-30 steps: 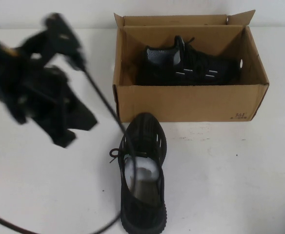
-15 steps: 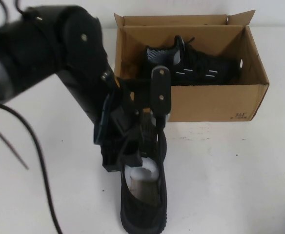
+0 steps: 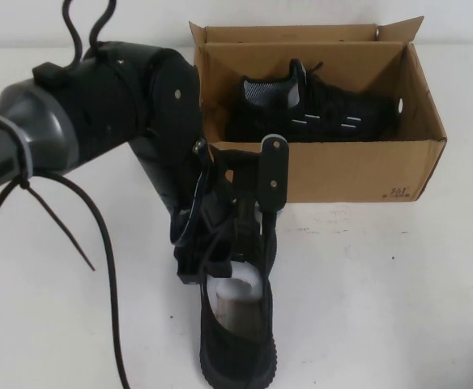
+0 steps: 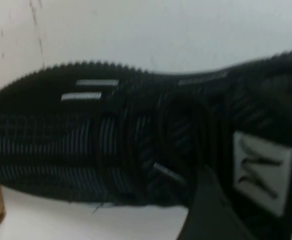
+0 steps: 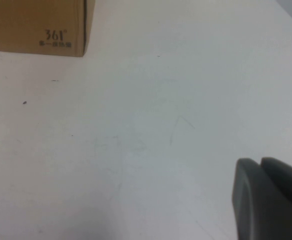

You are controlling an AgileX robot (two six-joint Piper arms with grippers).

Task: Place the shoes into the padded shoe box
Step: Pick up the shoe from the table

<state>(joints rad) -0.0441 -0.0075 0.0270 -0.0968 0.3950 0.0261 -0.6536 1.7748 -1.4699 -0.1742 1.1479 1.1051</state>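
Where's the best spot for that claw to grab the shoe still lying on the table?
Probably from straight above, across the laced midfoot of the shoe on the table, pinching its two soft sides. It lies upright and narrow there. The left gripper hovers open at that spot; the right gripper waits over bare table.

- The light is bright and even, and the white table (image 3: 398, 284) looks almost washed out in the high view.
- Shadows are soft; a faint one lies under the cardboard box (image 3: 317, 174).
- The black shoe (image 4: 111, 140) in the left wrist view is blurred and its knit lacks detail.
- The right wrist view is softly focused, with a dark blurred shape in one corner.
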